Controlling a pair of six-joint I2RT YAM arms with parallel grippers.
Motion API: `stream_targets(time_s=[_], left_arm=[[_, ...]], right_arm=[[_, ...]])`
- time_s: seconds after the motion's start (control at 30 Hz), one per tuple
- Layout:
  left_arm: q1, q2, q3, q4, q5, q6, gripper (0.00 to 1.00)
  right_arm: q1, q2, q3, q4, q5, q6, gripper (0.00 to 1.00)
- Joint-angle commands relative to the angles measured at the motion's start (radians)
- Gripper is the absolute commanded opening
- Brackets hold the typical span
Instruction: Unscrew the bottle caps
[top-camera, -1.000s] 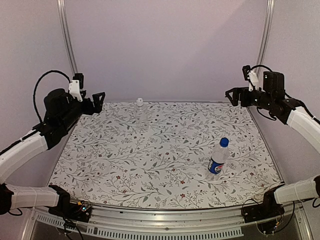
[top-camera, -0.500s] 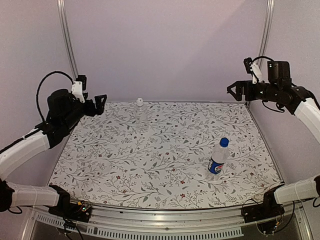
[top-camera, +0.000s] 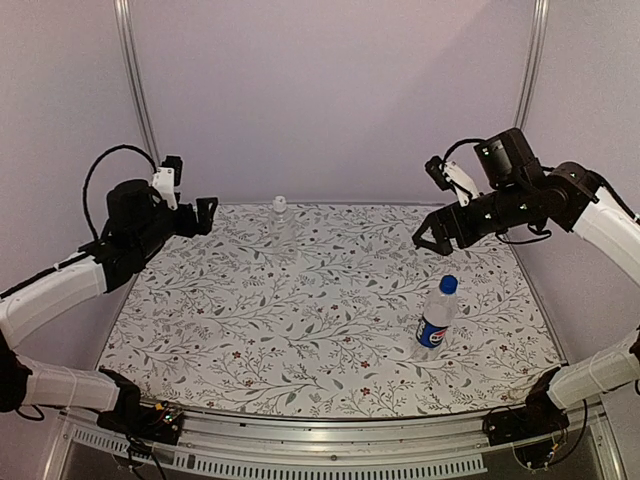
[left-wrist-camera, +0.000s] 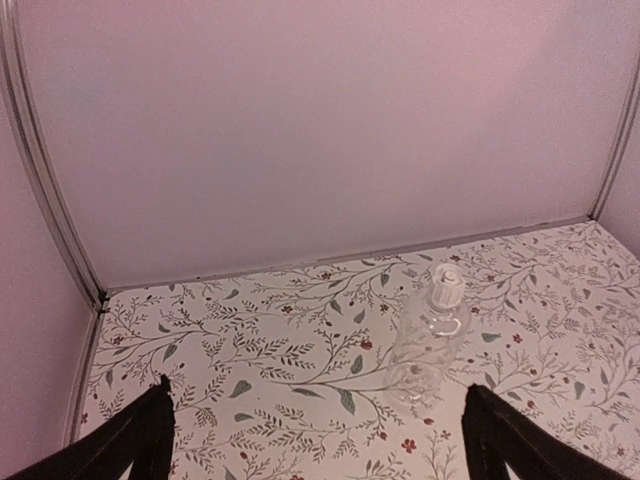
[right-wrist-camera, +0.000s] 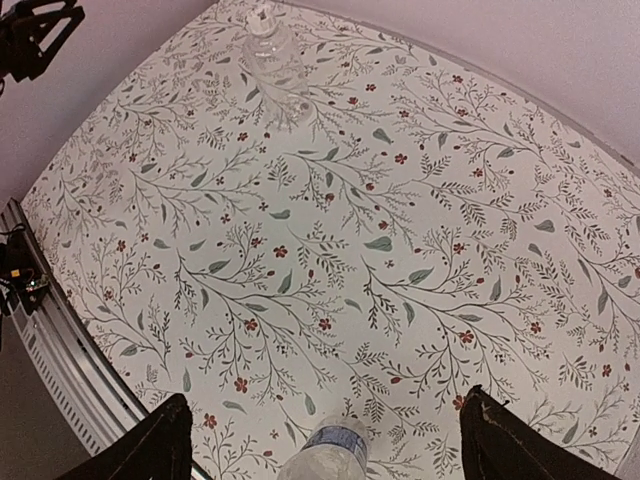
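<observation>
The Pepsi bottle (top-camera: 437, 320) stands upright at the right of the floral mat, with its blue cap (top-camera: 448, 285) on. My right gripper (top-camera: 430, 238) hangs open above and behind it, touching nothing. In the right wrist view only the bottle's labelled body (right-wrist-camera: 325, 452) shows, low between the fingers (right-wrist-camera: 150, 445); its cap is out of that view. The plain clear bottle (top-camera: 280, 222) stands at the back centre with a white cap (top-camera: 280, 203). My left gripper (top-camera: 205, 215) is open to its left and well apart from it. In the left wrist view the plain bottle (left-wrist-camera: 428, 345) and its cap (left-wrist-camera: 446, 285) lie ahead, towards the right finger (left-wrist-camera: 500, 440).
The floral mat (top-camera: 300, 330) covers the table. Pale walls close the back and sides, with metal posts (top-camera: 135, 90) at the back corners. A metal rail (top-camera: 320, 440) runs along the near edge, with both arm bases on it.
My right arm has swung in from the back right corner and lowered towards the Pepsi bottle. The left gripper has shifted slightly right towards the plain bottle. Neither bottle has moved.
</observation>
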Motion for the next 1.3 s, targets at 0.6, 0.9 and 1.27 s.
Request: stream_targets(time_s=[0.6,0.9,1.27], left_arm=[[0.012,0.049,0.061,-0.046,0.015,0.001,1.0],[0.01,0.049,0.063,-0.056,0.012,0.001,1.0],[0.007,0.051,0.074,-0.064,0.048,-0.002,1.0]], right_arm=[[0.12,-0.035,-0.124,-0.237,0.115,0.198,0.64],[0.122,-0.06,-0.141,-0.222,0.096,0.205,0.46],[0.13,-0.056,-0.096,-0.217,0.096,0.203,0.13]])
